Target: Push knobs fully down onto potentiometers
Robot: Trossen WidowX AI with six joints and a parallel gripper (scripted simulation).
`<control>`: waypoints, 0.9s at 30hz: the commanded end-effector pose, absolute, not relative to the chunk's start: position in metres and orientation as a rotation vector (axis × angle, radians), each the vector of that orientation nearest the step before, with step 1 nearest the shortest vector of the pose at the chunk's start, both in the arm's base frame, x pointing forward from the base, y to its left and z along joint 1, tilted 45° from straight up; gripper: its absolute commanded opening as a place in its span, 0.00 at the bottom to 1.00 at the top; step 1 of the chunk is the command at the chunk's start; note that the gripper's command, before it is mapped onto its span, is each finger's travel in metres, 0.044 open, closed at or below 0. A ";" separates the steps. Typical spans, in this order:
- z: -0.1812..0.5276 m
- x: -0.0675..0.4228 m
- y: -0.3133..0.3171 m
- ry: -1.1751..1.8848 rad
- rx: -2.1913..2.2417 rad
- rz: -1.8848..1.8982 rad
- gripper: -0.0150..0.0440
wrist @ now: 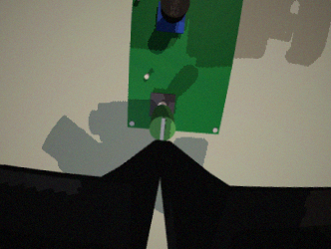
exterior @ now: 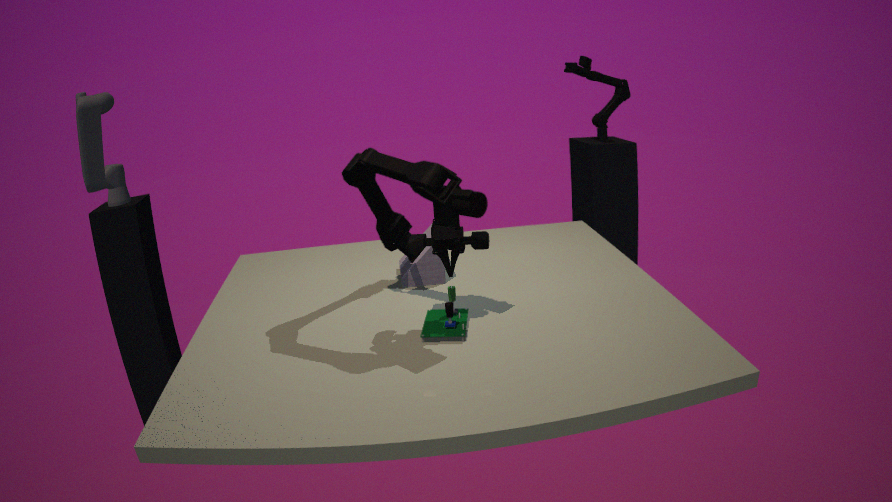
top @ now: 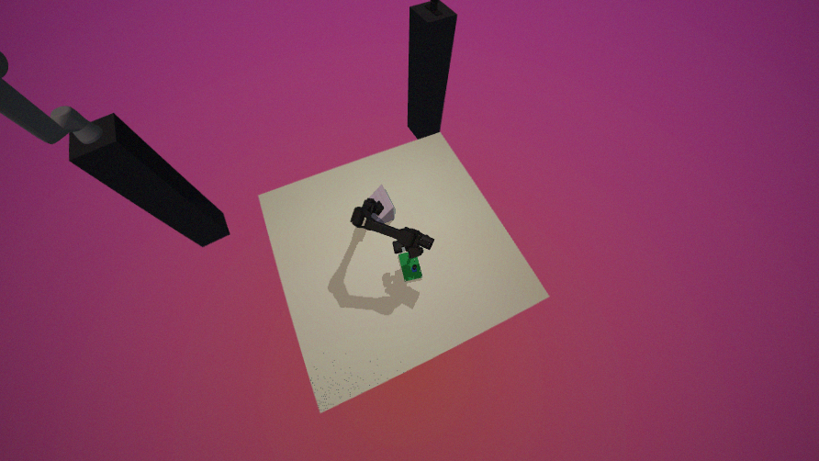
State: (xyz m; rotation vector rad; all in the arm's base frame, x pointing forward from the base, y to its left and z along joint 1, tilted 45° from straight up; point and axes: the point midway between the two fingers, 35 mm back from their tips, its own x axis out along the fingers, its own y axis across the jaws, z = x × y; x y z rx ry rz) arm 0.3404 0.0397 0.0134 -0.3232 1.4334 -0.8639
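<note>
The green circuit board (top: 411, 275) (exterior: 433, 328) (wrist: 212, 32) stands on the table (top: 458, 257) (exterior: 561, 349). A black knob (exterior: 448, 310) (wrist: 174, 2) sits raised on a blue potentiometer (wrist: 166, 23) at the board's far end in the wrist view. A green knob (exterior: 451, 292) (wrist: 162, 127) sits raised on a grey potentiometer (wrist: 164, 103) at the near end. My gripper (top: 408, 252) (exterior: 450, 273) (wrist: 162, 147) is shut and empty. It points down and hangs a little above the green knob, without touching it.
The arm's pale wedge base (top: 385, 201) (exterior: 424, 268) stands just behind the board. Black pillars (top: 149, 177) (top: 431, 68) (exterior: 134, 299) (exterior: 604, 187) stand off the table's left and back edges, each carrying a small arm.
</note>
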 end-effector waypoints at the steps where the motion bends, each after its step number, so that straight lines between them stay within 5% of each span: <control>1: 0.011 0.340 0.037 1.433 -0.331 -0.862 0.25; 27: -0.003 0.338 0.024 1.432 -0.331 -0.863 0.25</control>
